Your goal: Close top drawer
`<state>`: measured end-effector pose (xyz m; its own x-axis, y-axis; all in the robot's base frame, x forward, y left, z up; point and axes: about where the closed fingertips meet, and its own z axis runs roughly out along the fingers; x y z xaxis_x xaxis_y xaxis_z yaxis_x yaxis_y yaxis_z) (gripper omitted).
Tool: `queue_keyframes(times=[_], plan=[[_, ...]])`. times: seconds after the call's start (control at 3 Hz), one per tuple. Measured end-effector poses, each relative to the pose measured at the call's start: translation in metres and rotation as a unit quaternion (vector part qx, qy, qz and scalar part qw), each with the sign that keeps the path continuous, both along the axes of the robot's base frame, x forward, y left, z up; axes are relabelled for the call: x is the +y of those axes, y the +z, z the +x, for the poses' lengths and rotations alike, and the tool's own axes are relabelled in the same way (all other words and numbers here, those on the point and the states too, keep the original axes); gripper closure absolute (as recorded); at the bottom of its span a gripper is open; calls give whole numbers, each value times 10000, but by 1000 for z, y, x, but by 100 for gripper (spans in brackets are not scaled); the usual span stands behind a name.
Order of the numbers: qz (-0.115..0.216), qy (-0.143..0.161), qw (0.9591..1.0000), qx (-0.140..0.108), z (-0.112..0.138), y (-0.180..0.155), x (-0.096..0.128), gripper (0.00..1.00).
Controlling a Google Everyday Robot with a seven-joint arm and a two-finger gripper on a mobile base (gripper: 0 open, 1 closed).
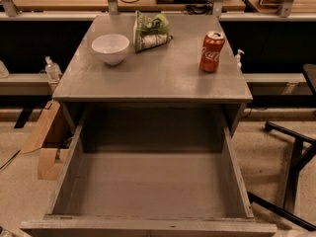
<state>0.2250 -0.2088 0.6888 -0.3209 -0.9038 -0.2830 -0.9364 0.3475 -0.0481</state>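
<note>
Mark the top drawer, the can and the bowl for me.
top drawer (148,184), camera view, bare inner floor.
can (212,53), camera view, red side.
bowl (110,57), camera view, outer wall.
gripper: not in the camera view.

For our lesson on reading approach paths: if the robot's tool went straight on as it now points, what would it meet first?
This cannot be settled: the tool is outside the camera view, so its heading is unknown. Nearest the picture's bottom edge is the front rim of the open top drawer, perhaps the first contact.
</note>
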Motion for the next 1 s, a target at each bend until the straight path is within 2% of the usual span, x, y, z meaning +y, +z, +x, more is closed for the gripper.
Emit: queue_keyframes(times=[0.33,0.67,1.0], plan=[[411,278,9988,21,-14,-47,29,100],[696,652,9953,-179,-8,-78,52,100],[896,1088,9893,-371,21,-114,80,100]])
